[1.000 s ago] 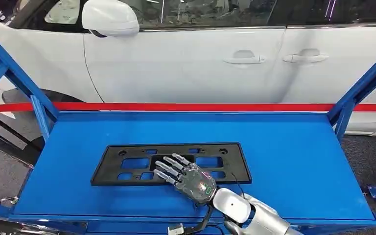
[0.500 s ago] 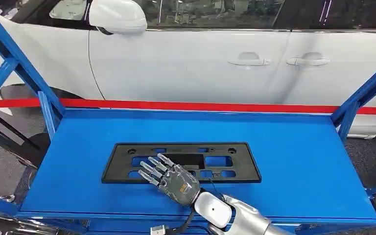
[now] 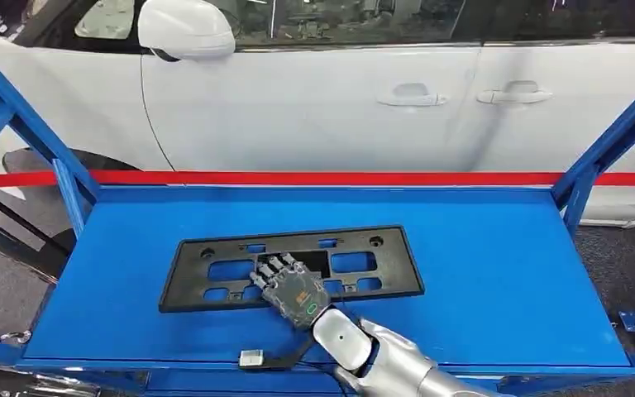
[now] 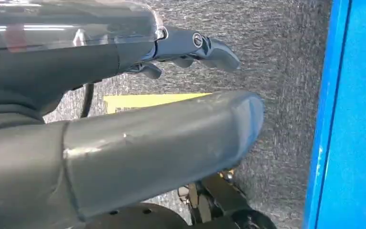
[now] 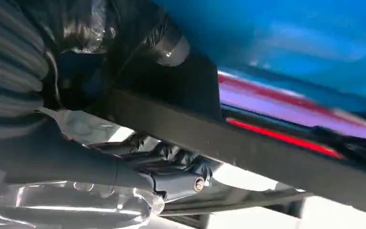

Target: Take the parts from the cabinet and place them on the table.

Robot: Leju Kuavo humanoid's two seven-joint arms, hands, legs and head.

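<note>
Right hand (image 3: 291, 289) is curled over the near edge of the black plate (image 3: 215, 270), gripping it through a cutout by the look of it, the plate's long axis lying crosswise on the blue shelf (image 3: 496, 273), left hand (image 4: 190, 45) hanging empty, fingers loosely apart.

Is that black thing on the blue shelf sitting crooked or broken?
A little crooked. The black plastic frame lies slightly tilted on the blue shelf, its left end nearer the front edge than its right. The right hand grips its front rail. No break or crack shows.
</note>
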